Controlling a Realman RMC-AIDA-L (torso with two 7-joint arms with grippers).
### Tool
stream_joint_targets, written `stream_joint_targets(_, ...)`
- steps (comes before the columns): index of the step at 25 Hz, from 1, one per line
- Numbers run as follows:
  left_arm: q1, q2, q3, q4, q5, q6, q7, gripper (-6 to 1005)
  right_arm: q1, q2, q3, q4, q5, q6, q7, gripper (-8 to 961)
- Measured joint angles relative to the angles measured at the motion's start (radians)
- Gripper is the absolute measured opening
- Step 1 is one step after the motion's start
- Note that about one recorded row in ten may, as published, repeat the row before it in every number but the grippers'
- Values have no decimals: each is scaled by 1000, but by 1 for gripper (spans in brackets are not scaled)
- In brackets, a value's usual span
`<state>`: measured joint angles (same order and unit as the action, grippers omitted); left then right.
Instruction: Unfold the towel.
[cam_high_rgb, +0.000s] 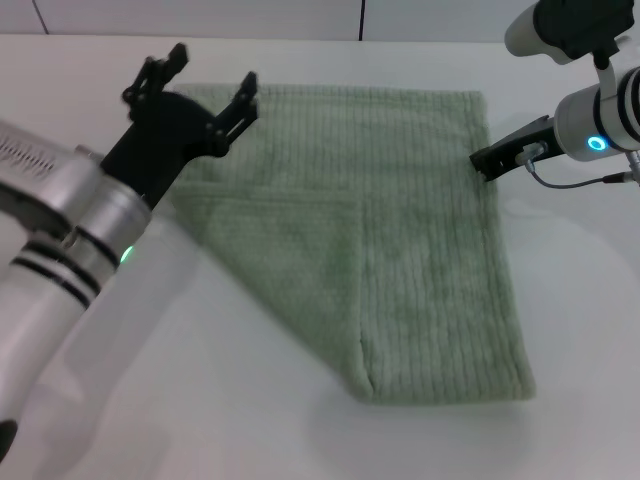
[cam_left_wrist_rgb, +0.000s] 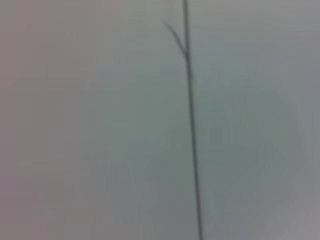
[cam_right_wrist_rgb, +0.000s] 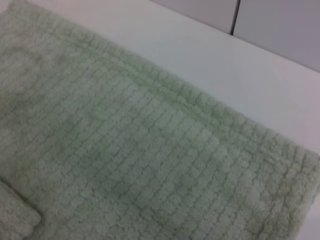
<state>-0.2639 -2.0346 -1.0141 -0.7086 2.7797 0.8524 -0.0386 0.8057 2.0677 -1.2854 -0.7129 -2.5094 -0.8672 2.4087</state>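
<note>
Sage-green terry, the towel lies on the white table with one flap doubled over its left part. Our left gripper hovers spread wide above the far left corner; our right gripper sits at the right edge, its grip unreadable. Next, we judge, comes pinching the flap.

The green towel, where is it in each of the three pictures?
Head view: the towel lies across the middle of the white table, between the left gripper and the right gripper.
Left wrist view: not in it.
Right wrist view: it fills most of the picture, hemmed edge beside bare table.
Shared landmark: that hemmed edge, the far one in the head view.
</note>
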Motion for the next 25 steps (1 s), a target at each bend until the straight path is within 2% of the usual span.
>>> stream_joint_targets(2,5,4,-7,-36,19,-38,0,845,0,0,0,2,0,2,0,0)
stream_joint_targets(3,19,10,-19,-112,57,-112,-1,845,0,0,0,5,0,5,0,0)
stream_joint_targets(5,19,10,-19,-112,57,-112,-1,845,-1,0,0,13,0,13,-1,-1)
stream_joint_targets(6,33,13,-27,-189,88,-174,2,845,-2,0,0,13,0,16,-1,-1)
stream_joint_targets(7,33,13,-27,-189,88,-174,2,845,-2,0,0,13,0,16,-1,-1)
stream_joint_targets(8,57,13,-26,-326,107,-296,64,845,-4,0,0,13,0,19,-2,-1)
stream_joint_targets(9,62,13,-25,-362,107,-335,86,845,-5,1,0,14,0,21,-3,-1)
stream_joint_targets(14,66,11,-24,-442,107,-451,105,845,-7,1,0,29,0,33,-7,-1)
stream_joint_targets(18,58,18,-26,-524,107,-631,103,845,-6,2,0,34,0,34,-11,0)
stream_joint_targets(19,58,18,-26,-524,107,-631,103,845,-6,2,0,35,0,35,-11,0)
stream_joint_targets(20,56,23,-30,-589,107,-753,109,845,-6,2,0,36,0,35,-11,0)
stream_joint_targets(21,55,27,-31,-622,107,-809,112,845,-5,2,0,36,0,36,-11,0)
stream_joint_targets(24,55,30,-32,-647,107,-857,120,845,-5,2,0,36,0,37,-11,0)
stream_joint_targets(25,54,31,-38,-718,107,-984,163,845,-6,2,0,36,0,38,-11,0)
